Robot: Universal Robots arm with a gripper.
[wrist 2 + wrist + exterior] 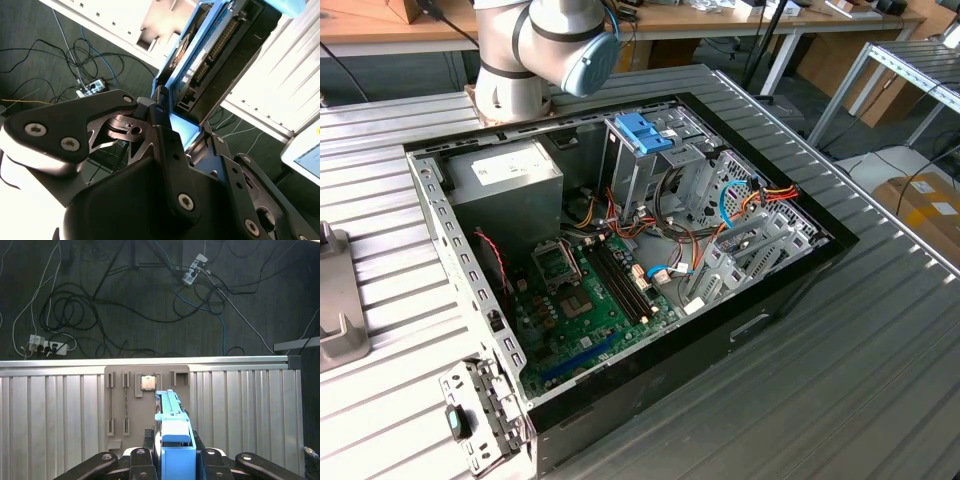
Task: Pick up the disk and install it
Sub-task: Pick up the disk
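**Claw clamped on the disk, case lying open**

Exterior view: one open computer case (720, 340) lies on the ribbed tabletop (880, 380). It holds one motherboard (580, 300), one power supply (510, 180) and one drive cage (630, 170) topped by a blue-handled carrier (645, 132).

Second wrist view: the claw (187, 132) is closed tight on the disk (210, 50).

First wrist view: the disk (172, 415) stands edge-on in the claw (172, 450), in front of a grey holder plate (117, 390) carrying one processor chip (147, 382).

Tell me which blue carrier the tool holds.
The light-blue plastic one framing the grey disk, clamped in the tool; the blue-handled carrier tops the metal cage.
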